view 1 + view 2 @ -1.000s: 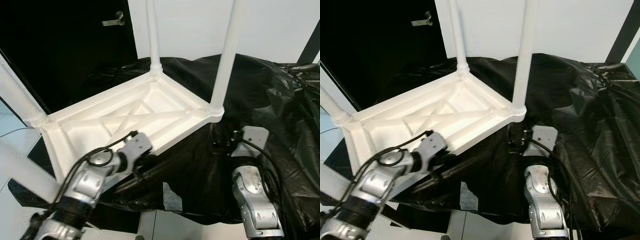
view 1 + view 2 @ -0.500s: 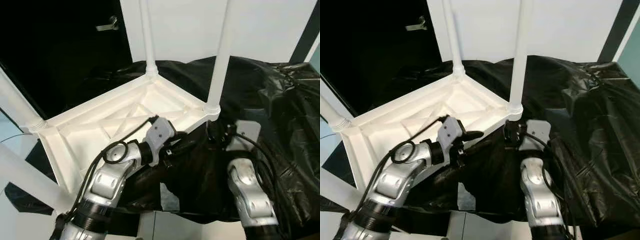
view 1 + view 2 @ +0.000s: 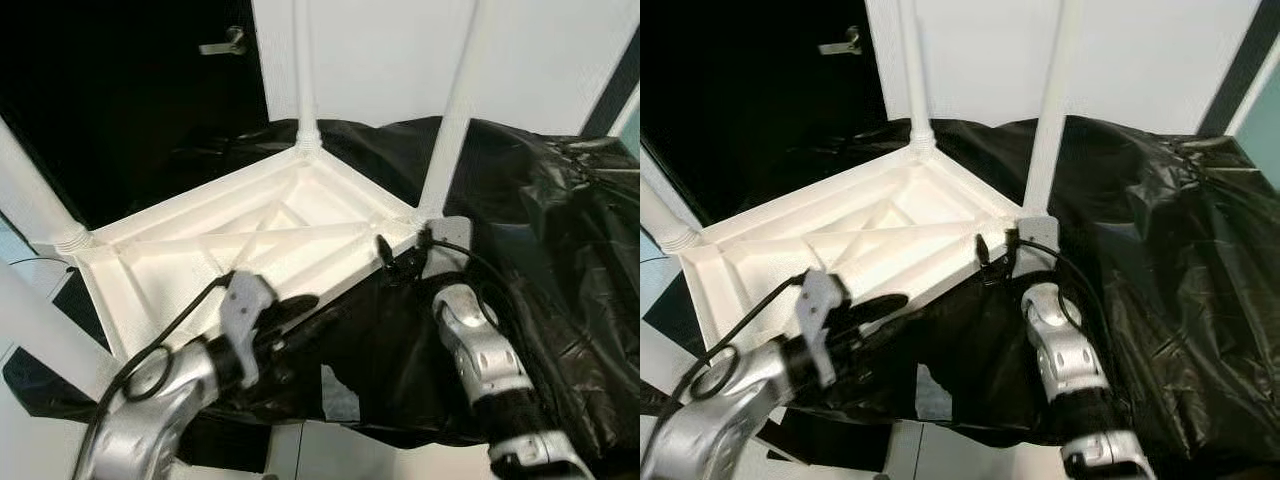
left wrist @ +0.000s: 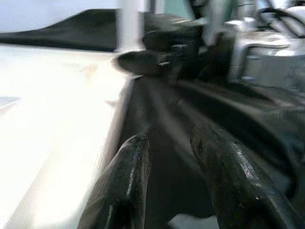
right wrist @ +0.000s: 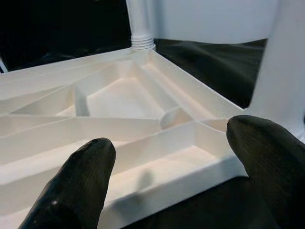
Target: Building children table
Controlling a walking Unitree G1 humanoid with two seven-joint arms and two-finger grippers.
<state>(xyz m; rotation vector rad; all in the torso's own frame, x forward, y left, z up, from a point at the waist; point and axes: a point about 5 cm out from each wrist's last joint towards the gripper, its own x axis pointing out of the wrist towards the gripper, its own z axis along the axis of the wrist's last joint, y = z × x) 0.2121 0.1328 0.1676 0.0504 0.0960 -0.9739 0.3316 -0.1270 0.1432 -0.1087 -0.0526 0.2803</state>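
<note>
Your white ribbed plastic table [image 3: 250,240] lies upside down, centre-left on crinkled black sheeting [image 3: 560,250]; four round legs; left gripper [image 3: 300,305] and right gripper [image 5: 167,157] both spread, holding nothing.

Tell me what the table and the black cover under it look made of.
Table: likely moulded plastic, matte white; its underside shows cast ribs and ribbed collars at the legs. Cover: thin plastic film, glossy black; it crinkles and catches highlights like a bin bag.
</note>
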